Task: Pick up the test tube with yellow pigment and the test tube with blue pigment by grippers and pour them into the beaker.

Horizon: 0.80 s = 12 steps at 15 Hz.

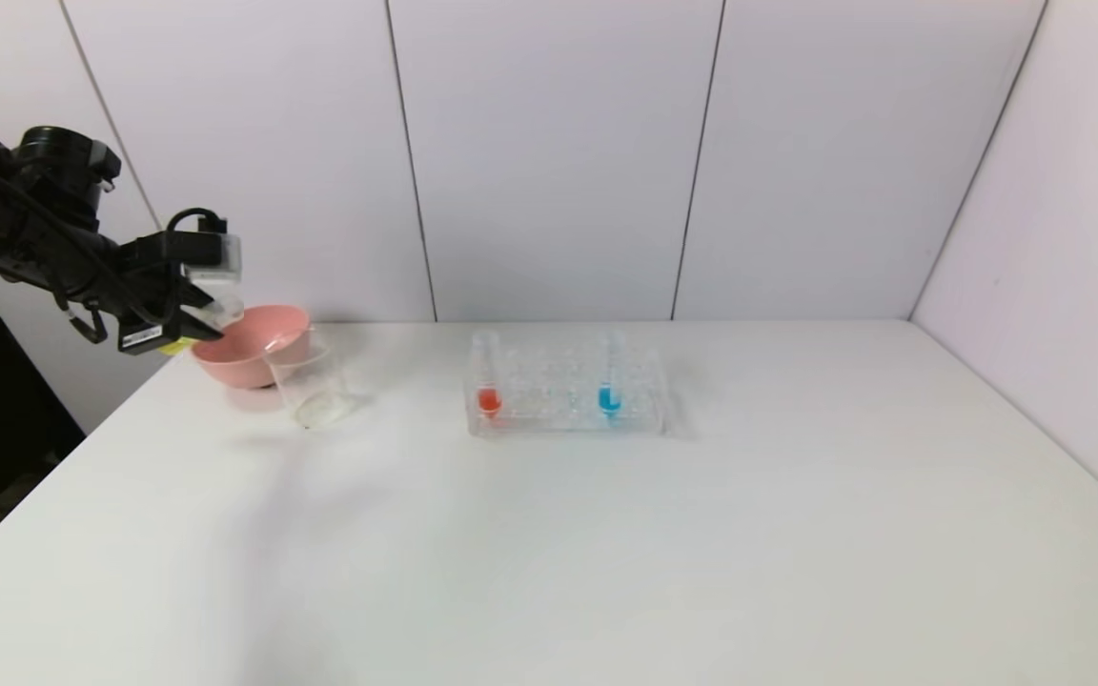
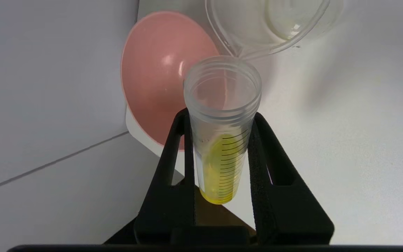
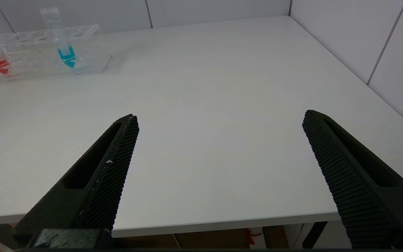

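1. My left gripper (image 2: 222,122) is clamping the slim clear graduated test tube with yellow pigment (image 2: 222,140) between both black jaws, which are pressing on opposite sides of the tube's body below its threaded rim.
2. The yellow liquid is lying along one side of the tilted tube, from its rounded bottom toward the middle; none is showing at the mouth.
3. In the head view, I am holding the left gripper (image 1: 201,319) above the far left corner region of the white table (image 1: 549,534), just beside the rim of the round pink plastic bowl (image 1: 249,348).
4. The small clear straight-walled glass beaker (image 1: 311,386) is standing upright on the table, touching or just in front of the pink bowl; in the left wrist view its pouring lip (image 2: 238,54) is sitting close to the tube's open mouth.
5. The slim clear test tube with blue pigment (image 1: 610,381) is standing upright in the clear plastic tube rack (image 1: 563,395), well apart from the beaker.
6. A similar tube with red liquid (image 1: 488,386) is standing at the rack's opposite end.
7. My right gripper (image 3: 219,140) is hovering over the table's near edge with its jaws spread wide, holding nothing.
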### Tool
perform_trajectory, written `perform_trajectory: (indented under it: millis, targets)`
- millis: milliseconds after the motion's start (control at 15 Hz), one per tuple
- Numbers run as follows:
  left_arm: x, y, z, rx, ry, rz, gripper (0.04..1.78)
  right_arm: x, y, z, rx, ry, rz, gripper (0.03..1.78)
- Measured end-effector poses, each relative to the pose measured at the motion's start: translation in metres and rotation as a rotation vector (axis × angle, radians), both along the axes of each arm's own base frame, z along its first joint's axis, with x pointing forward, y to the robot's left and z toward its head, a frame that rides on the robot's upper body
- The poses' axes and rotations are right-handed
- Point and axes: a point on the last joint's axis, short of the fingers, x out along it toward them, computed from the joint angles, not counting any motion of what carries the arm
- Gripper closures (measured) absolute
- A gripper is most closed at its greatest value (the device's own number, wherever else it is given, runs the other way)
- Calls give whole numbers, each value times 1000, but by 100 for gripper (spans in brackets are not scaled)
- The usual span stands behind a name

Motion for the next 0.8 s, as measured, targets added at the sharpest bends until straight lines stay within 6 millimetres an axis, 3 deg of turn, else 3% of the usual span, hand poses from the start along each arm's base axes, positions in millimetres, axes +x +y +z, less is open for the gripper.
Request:
perform_trajectory:
  millis: [800]
  targets:
    - [8,-15,-2,43,-19,-23,137,0,0,0,0,0,0,10]
